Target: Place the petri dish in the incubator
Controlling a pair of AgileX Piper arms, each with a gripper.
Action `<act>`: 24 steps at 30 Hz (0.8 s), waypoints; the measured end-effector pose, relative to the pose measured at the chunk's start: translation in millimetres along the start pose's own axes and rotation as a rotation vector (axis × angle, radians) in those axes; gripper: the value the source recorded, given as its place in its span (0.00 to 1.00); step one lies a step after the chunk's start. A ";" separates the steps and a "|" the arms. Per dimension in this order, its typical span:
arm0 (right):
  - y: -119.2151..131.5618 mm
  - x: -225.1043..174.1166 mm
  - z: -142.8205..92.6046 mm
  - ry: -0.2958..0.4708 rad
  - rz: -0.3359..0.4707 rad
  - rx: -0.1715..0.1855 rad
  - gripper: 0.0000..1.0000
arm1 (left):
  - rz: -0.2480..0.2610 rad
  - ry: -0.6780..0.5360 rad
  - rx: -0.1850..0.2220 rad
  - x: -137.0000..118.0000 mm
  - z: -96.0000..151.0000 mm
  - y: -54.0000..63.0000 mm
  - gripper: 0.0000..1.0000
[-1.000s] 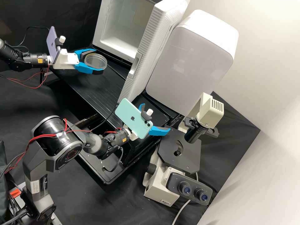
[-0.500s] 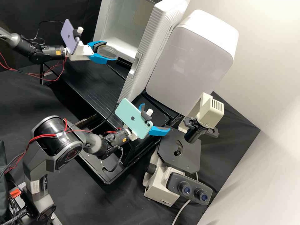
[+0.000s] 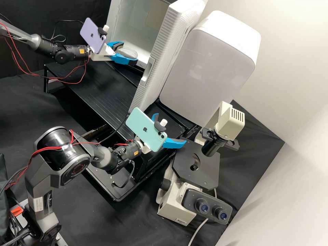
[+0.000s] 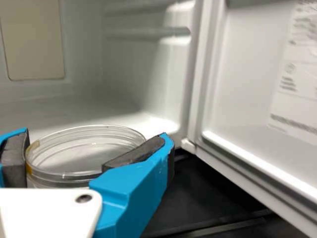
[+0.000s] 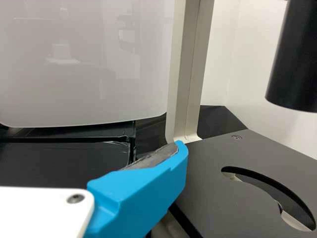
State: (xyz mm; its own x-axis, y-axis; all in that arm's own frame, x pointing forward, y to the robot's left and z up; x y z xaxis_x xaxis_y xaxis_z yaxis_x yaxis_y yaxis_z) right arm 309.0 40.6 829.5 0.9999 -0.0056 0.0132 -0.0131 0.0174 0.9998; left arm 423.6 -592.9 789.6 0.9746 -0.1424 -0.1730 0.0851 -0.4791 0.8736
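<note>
Standing open, incubator [image 3: 128, 24] has its door swung wide. Left gripper [image 3: 128, 54] is level at the opening's lower edge, jaws clamped on either side of the dish [image 4: 81, 151], which is upright and held off the floor. Pickup and carry look done. Left to do: advance inside, set down, release.

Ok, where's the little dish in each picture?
High view: upper left, the dish sits between the left gripper's blue fingers, at the incubator's open front.
Left wrist view: the dish is between that gripper's own fingers, with the incubator's white inside behind it.
Right wrist view: not in it.
Shared landmark: the incubator.
</note>
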 end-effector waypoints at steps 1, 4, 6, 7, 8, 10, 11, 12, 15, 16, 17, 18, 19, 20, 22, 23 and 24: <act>0.0 0.0 0.0 0.000 0.000 0.000 1.00 | 0.002 0.006 0.001 2.8 0.1 1.6 0.00; 0.0 0.0 0.0 0.000 0.000 0.000 1.00 | 0.008 0.020 -0.005 8.8 0.2 5.0 0.00; 0.0 0.0 0.0 0.000 0.000 0.000 1.00 | 0.007 0.028 -0.014 11.2 -0.2 5.3 0.00; 0.0 0.0 0.0 0.000 0.000 0.000 1.00 | 0.008 0.030 -0.020 11.8 -0.5 5.1 0.00; 0.0 0.0 0.0 0.000 0.000 0.000 1.00 | 0.006 0.032 -0.023 12.6 -0.8 4.3 0.00; 0.0 0.0 0.0 0.000 0.000 0.000 1.00 | 0.001 0.034 -0.015 14.2 -1.0 3.4 0.00; 0.0 0.0 0.0 0.000 0.000 0.000 1.00 | -0.001 0.038 -0.016 14.5 -1.3 3.3 0.00; 0.0 0.0 0.0 0.000 0.000 0.000 1.00 | 0.000 0.038 -0.014 15.2 -1.4 2.9 0.00; 0.0 0.0 0.0 0.000 0.000 0.000 1.00 | -0.003 0.041 -0.010 19.1 -1.5 2.4 0.00; 0.0 0.0 0.0 0.000 0.000 0.000 1.00 | -0.003 0.045 -0.011 19.9 -1.5 3.1 0.00; 0.0 0.0 0.0 0.000 0.000 0.000 1.00 | -0.013 0.051 -0.012 21.9 -2.0 1.6 0.00; 0.0 0.0 0.0 0.000 0.000 0.000 1.00 | -0.015 0.056 -0.013 23.4 -2.3 1.6 0.00; 0.0 0.0 0.0 0.000 0.000 0.000 1.00 | -0.019 0.061 -0.013 25.5 -2.7 1.0 0.00; 0.0 0.0 0.0 0.000 0.000 0.000 1.00 | -0.026 0.068 -0.013 28.9 -3.2 0.0 0.00; 0.0 0.0 0.0 0.000 0.000 0.000 1.00 | -0.033 0.085 -0.019 33.8 -4.6 -1.8 0.00; 0.0 0.0 0.0 0.000 0.000 0.000 1.00 | -0.040 0.091 -0.014 36.3 -4.5 -3.6 0.00; 0.0 0.0 0.0 0.000 0.000 0.000 1.00 | -0.043 0.100 -0.013 39.4 -5.3 -4.7 0.00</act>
State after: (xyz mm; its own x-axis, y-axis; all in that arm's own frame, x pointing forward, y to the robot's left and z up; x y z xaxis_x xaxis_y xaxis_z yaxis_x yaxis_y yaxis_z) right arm 309.0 40.6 829.5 0.9999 -0.0056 0.0132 -0.0131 0.0174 0.9998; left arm 462.6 -591.6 781.1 0.9857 -0.0339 -0.1649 0.1297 -0.4712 0.8724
